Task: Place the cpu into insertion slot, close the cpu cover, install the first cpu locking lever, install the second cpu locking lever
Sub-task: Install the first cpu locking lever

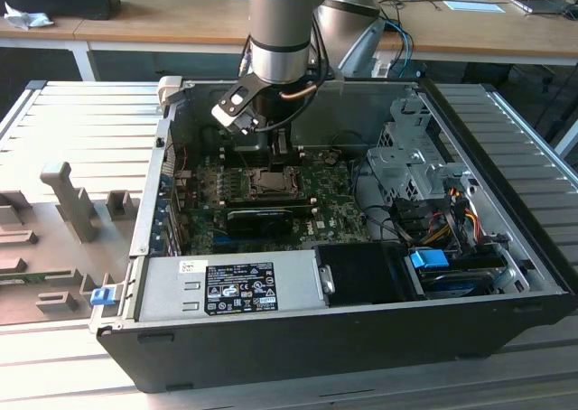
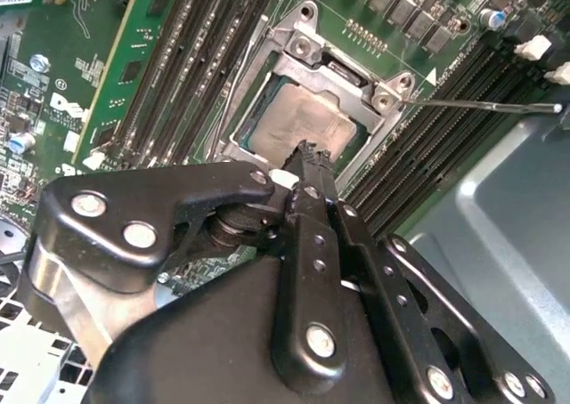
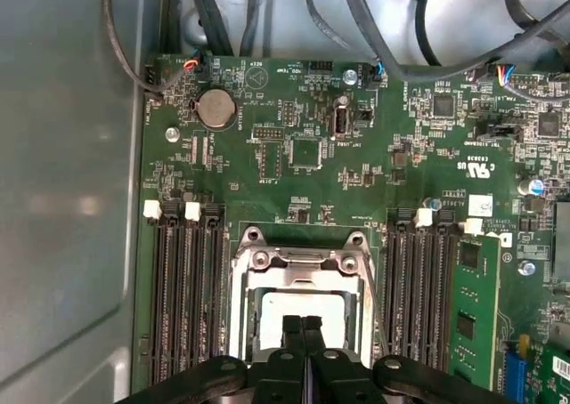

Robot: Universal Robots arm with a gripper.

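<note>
The cpu (image 2: 298, 119) lies flat in the insertion slot (image 1: 271, 186), pale silver-grey in both wrist views (image 3: 289, 304). The cpu cover (image 2: 374, 110) is down around it, with the chip showing through its window (image 3: 298, 269). One thin locking lever (image 2: 485, 106) sticks out sideways from the socket's corner. Another lever (image 2: 233, 88) runs along the opposite side of the frame. My gripper (image 2: 309, 150) is shut with nothing between its fingers, its tips just over the cpu's edge (image 3: 303, 324). In the exterior view my gripper (image 1: 274, 157) hangs over the socket.
Black memory slots (image 2: 178, 75) flank the socket on both sides; one holds a green module (image 3: 472, 306). A long black card (image 1: 262, 216) lies just in front of the socket. The power supply (image 1: 226, 288), drive cage (image 1: 411, 171) and case walls (image 3: 71, 199) hem the board in.
</note>
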